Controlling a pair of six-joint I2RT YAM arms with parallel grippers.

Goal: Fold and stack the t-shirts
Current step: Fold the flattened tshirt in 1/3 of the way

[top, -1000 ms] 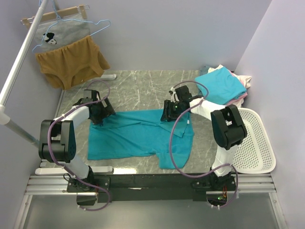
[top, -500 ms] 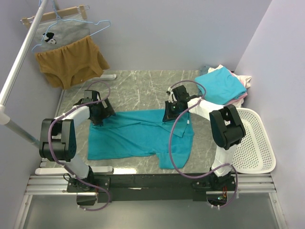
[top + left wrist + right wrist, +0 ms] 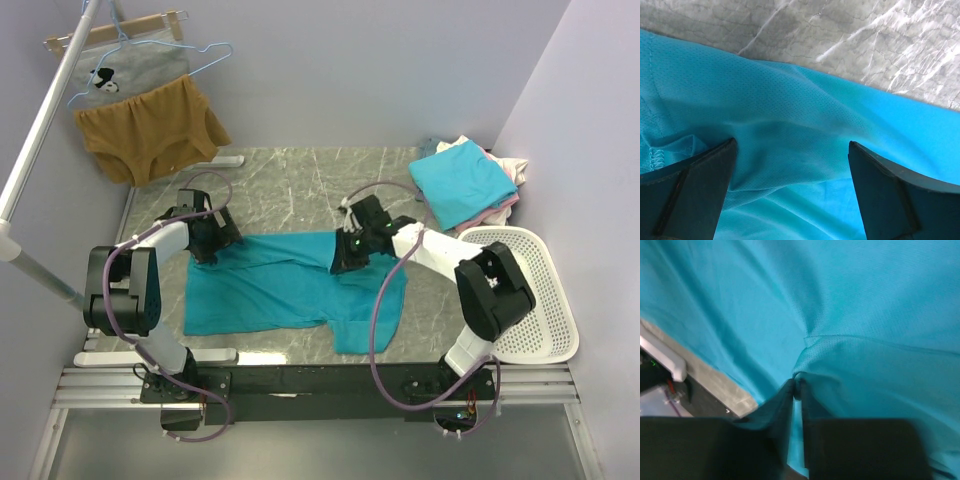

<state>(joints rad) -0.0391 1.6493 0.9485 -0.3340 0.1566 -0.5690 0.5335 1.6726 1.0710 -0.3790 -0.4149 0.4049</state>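
A teal t-shirt point(image 3: 290, 285) lies spread across the marble table point(image 3: 290, 185). My left gripper point(image 3: 207, 240) rests at its far left corner. In the left wrist view this gripper point(image 3: 791, 145) is open, its fingers straddling a ridge of teal cloth point(image 3: 715, 85). My right gripper point(image 3: 345, 260) is over the shirt's far right part. In the right wrist view it point(image 3: 796, 385) is shut on a pinched fold of the teal fabric point(image 3: 865, 300). A stack of folded t-shirts point(image 3: 462, 180), turquoise on top with pink and white below, sits at the back right.
A white perforated basket point(image 3: 540, 300) stands at the right edge. A mustard-brown garment point(image 3: 150, 135) and a grey printed one point(image 3: 130, 72) hang at the back left beside a slanted white pole point(image 3: 40, 130). The arms' base rail point(image 3: 320, 380) runs along the near edge.
The right gripper closed on the shirt's fabric and shifted left and nearer, drawing the far right edge inward. The left gripper stayed open in place.
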